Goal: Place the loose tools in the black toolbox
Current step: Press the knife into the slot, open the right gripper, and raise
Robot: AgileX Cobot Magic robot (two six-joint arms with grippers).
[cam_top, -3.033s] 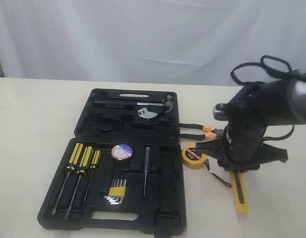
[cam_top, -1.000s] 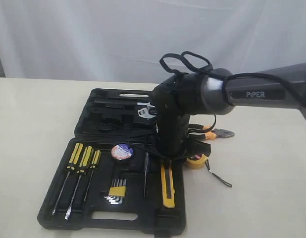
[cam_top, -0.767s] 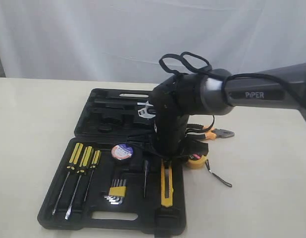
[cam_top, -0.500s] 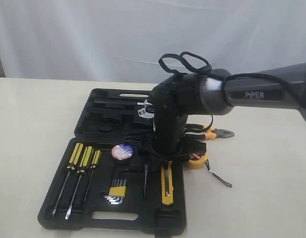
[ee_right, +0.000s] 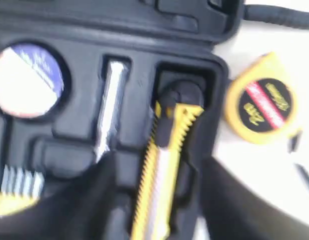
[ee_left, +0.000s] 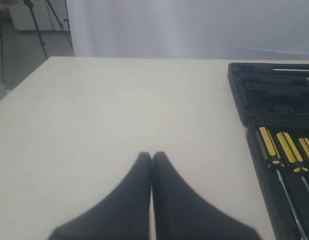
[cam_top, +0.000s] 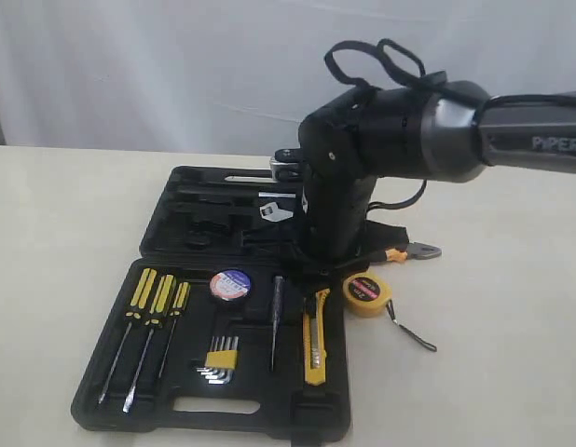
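Right gripper (cam_top: 316, 277) is hovering over the toolbox (cam_top: 106, 399), where the knife (cam_top: 314, 346) is lying in a slot; the tape measure (cam_top: 366, 292) and pliers (cam_top: 405, 250) are sitting on the table (cam_top: 64, 205) beside it. Left gripper (ee_left: 152, 156) is hanging closed and empty. Right fingers (ee_right: 84, 200) are gaping wide, straddling the knife without touching it.

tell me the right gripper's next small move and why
Probably close the right gripper over the toolbox: its jaws stand open, the yellow-and-black utility knife lies in the black moulded-plastic toolbox, and the tape measure sits outside it.
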